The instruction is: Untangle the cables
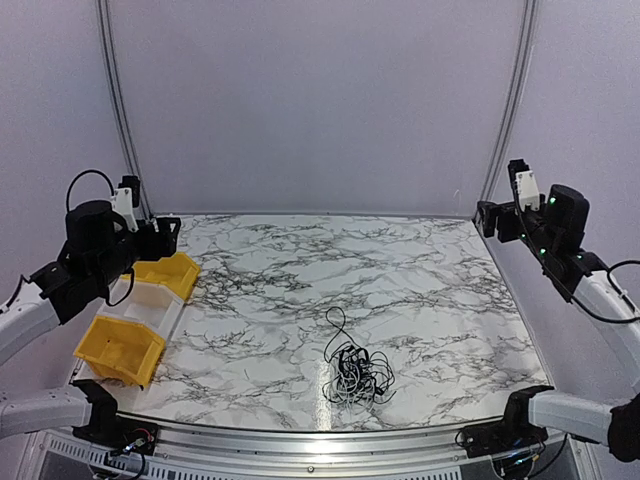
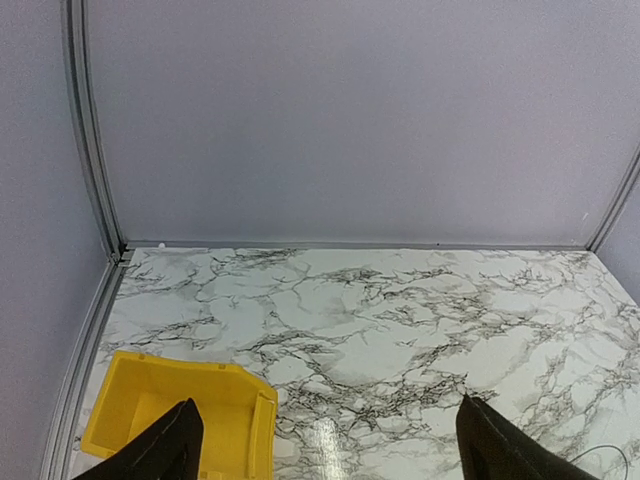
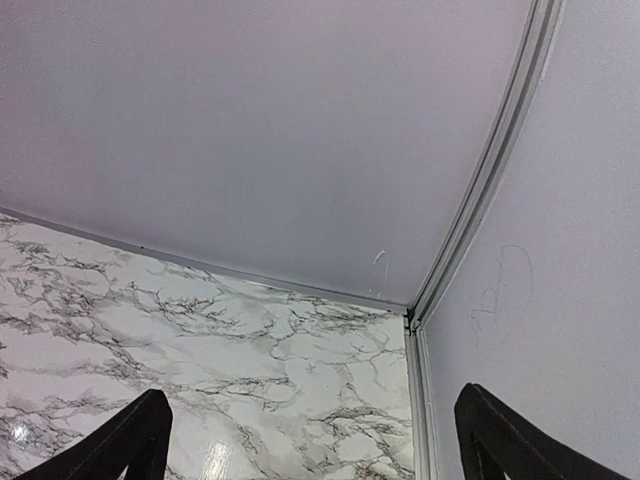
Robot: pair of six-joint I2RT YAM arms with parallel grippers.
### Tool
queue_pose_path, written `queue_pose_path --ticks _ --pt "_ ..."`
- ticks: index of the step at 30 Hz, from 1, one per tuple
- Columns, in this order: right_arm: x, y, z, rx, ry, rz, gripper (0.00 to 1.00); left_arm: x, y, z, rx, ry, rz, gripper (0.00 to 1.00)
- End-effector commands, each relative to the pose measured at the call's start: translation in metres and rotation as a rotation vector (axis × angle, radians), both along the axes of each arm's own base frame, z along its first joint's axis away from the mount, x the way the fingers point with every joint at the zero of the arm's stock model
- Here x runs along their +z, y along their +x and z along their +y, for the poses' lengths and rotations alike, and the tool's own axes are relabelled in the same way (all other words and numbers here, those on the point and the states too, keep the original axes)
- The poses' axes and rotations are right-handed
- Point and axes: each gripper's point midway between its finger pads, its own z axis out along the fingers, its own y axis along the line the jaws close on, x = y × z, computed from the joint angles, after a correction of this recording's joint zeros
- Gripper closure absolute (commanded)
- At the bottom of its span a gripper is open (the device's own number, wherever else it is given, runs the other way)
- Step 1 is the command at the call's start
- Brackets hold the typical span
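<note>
Left pincer (image 1: 166, 233) and right pincer (image 1: 489, 219) hover raised, agape, away from cables (image 1: 356, 371).

The counter (image 1: 420, 280) is glossy white marble with grey-black veining. At 6 o'clock on it the cables (image 1: 357, 372) make a black tangle (a few pale strands mixed in). At 9 o'clock are a far yellow bin (image 1: 168, 272) and a near yellow bin (image 1: 120, 348), with a white bin (image 1: 152, 305) between. The walls (image 1: 320, 100) are pale lilac-grey, edged with silver rails (image 1: 118, 100). The left gripper (image 2: 327, 400) and right gripper (image 3: 314, 395) are black-fingered.
</note>
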Motion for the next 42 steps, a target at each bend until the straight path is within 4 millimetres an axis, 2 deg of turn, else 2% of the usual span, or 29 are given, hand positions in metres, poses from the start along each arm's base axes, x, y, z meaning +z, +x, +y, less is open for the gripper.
queue_pose_path --ticks 1,5,7,13,18,21,24,29,34,42 --pt "-0.011 0.005 -0.007 -0.004 0.049 0.001 0.01 -0.008 0.006 -0.014 -0.065 0.014 -0.025 0.1" --pt "-0.036 0.011 -0.012 0.009 0.051 0.046 0.01 -0.027 0.009 -0.033 -0.151 0.039 -0.005 0.16" --pt "-0.048 0.01 -0.007 0.059 0.032 0.067 0.02 -0.035 0.01 -0.046 -0.213 0.039 0.011 0.21" --pt "-0.083 -0.005 0.03 0.345 -0.002 0.141 0.1 -0.051 -0.005 -0.103 -0.413 0.049 0.081 0.34" --pt "-0.099 -0.019 0.051 0.508 -0.032 0.169 0.19 -0.062 -0.038 -0.174 -0.549 0.026 0.17 0.37" --pt "-0.1 -0.029 0.064 0.605 -0.038 0.166 0.23 -0.07 -0.065 -0.23 -0.648 0.003 0.236 0.38" --pt "-0.097 -0.035 0.07 0.66 -0.042 0.146 0.24 -0.082 -0.086 -0.279 -0.659 -0.005 0.321 0.39" --pt "-0.102 -0.043 0.082 0.742 -0.042 0.149 0.26 -0.113 -0.109 -0.339 -0.607 -0.031 0.451 0.36" --pt "-0.11 -0.044 0.091 0.776 -0.078 0.161 0.28 -0.141 -0.108 -0.362 -0.51 -0.013 0.515 0.37" --pt "-0.118 -0.045 0.098 0.807 -0.1 0.18 0.29 -0.177 -0.088 -0.363 -0.411 0.011 0.632 0.43"
